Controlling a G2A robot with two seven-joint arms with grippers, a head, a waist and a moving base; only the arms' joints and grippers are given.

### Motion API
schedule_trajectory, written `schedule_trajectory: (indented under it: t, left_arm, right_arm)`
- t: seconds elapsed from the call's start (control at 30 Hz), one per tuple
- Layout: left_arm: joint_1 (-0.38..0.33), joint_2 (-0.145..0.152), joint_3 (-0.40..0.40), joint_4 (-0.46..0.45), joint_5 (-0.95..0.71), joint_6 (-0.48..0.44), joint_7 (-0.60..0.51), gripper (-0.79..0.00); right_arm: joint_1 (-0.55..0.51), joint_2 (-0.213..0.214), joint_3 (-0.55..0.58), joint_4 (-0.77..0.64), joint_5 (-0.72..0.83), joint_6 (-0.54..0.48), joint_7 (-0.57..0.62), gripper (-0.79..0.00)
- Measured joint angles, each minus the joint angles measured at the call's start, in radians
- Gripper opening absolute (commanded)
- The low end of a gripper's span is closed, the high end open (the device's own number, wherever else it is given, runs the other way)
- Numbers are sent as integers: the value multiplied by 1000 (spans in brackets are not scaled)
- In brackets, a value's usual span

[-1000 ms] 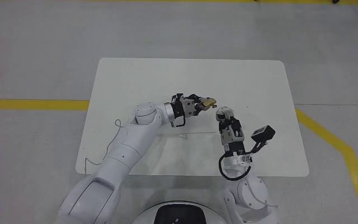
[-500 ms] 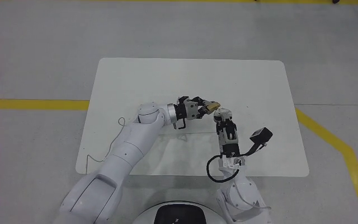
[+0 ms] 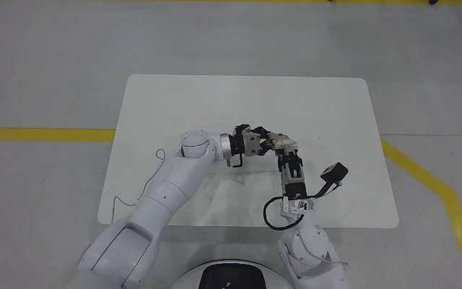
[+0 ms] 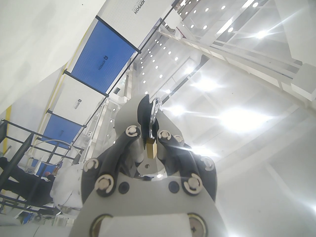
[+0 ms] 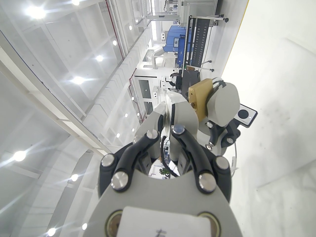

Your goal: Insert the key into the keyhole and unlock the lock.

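Observation:
The brass padlock (image 3: 277,136) is held above the middle of the white table (image 3: 180,101), with my left gripper (image 3: 270,139) shut on it. In the left wrist view the brass body (image 4: 151,149) sits edge-on between the fingers, with a silver curved piece at the tips. My right gripper (image 3: 286,147) stands right against the lock, coming from the near side. In the right wrist view its fingers (image 5: 184,114) are pressed together beside the padlock (image 5: 201,97). A small hole shows on the lock's near face. Whatever the right fingers pinch is hidden.
A thin white cable (image 3: 130,208) hangs over the table's left edge. Yellow floor tape (image 3: 58,134) runs past both sides of the table. The far and right parts of the tabletop are bare.
My left gripper has carried the padlock to the right and slightly nearer. The right gripper has shifted a little left, so the two now meet.

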State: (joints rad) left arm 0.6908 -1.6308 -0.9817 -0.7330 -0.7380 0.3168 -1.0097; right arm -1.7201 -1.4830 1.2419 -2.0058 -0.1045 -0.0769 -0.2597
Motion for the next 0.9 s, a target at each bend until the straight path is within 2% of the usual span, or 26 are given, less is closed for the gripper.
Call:
schedule_trajectory:
  t: [0.17,0.3,0.33,0.4,0.63,0.9]
  left_arm:
    - [3,1,0,-4,-5,-4,-11,-785]
    - [4,3,-7,-10,5,-40,28,-785]
    - [3,4,-9,-11,13,-56,47,-785]
    - [4,7,-10,-20,50,-104,108,-785]
    - [23,17,-5,-74,165,-209,221,-785]
    - [34,30,-25,-107,204,-210,228,-785]
  right_arm:
    - [3,0,8,-3,16,0,11,-785]
    - [-21,3,25,-42,49,-21,29,-785]
    - [-30,4,31,-54,58,-27,33,-588]
    - [-50,5,45,-80,82,-38,40,0]
    - [-75,7,68,-115,144,-23,51,0]
    - [-75,7,68,-114,143,-24,51,0]
